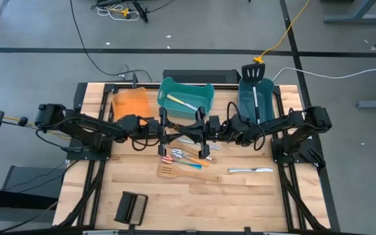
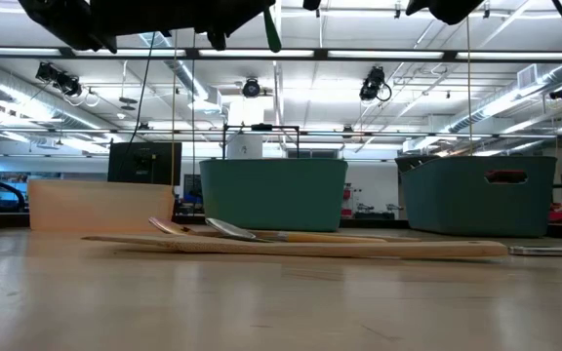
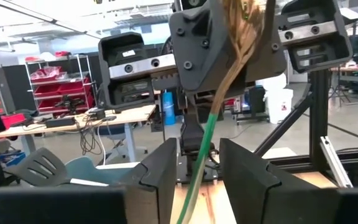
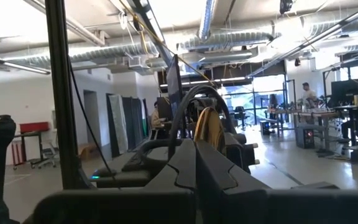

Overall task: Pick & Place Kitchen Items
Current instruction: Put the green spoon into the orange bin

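**Left wrist view: green-handled utensil between the left fingers**

The left gripper (image 3: 197, 152) is part-closed on a slim utensil (image 3: 211, 124) with a green handle and brownish upper end, held above mid-table. The utensil rises between the fingers towards the right gripper (image 4: 194, 155), which faces it closely with its fingers pressed together. Whether the right gripper touches the utensil cannot be told.

Counted from the high view:
- One wooden spatula (image 1: 168, 171) lies flat on the table (image 1: 240, 202).
- One knife (image 1: 250, 170) lies to its right, well apart.
- A few spoons (image 1: 183, 156) lie just behind the spatula, too bunched to count.
- Two teal bins: the middle bin (image 1: 204, 98) holds one pale utensil, and the right bin (image 1: 243, 104) holds one black spatula (image 1: 253, 72).
- One orange bin (image 1: 129, 104).
- One black block (image 1: 131, 207).
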{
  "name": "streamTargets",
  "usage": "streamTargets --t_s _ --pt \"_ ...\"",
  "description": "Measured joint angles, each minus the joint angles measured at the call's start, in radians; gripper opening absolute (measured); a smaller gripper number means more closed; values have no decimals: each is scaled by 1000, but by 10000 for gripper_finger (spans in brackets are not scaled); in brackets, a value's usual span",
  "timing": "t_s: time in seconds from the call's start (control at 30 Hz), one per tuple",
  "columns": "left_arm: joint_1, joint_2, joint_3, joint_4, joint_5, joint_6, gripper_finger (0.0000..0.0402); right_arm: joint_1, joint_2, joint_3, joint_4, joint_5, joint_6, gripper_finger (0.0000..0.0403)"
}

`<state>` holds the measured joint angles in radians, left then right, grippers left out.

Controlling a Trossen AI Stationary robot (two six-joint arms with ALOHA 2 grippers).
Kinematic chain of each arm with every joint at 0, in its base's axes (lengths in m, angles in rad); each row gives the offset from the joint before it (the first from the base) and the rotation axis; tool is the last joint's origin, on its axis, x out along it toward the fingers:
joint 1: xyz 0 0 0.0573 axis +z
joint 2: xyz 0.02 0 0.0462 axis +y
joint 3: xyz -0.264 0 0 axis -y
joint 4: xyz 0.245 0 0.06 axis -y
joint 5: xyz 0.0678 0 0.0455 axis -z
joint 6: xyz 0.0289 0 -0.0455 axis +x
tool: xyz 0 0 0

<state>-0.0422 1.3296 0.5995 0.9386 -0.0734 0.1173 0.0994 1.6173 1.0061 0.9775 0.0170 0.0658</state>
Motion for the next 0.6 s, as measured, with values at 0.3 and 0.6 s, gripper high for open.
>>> streamTargets --t_s 0.3,0.6 --pt "-1 0 0 -3 30 13 18 0 -1 0 0 3 5 4" --pt "-1 0 0 -3 31 25 13 0 -1 0 -4 1 6 4"
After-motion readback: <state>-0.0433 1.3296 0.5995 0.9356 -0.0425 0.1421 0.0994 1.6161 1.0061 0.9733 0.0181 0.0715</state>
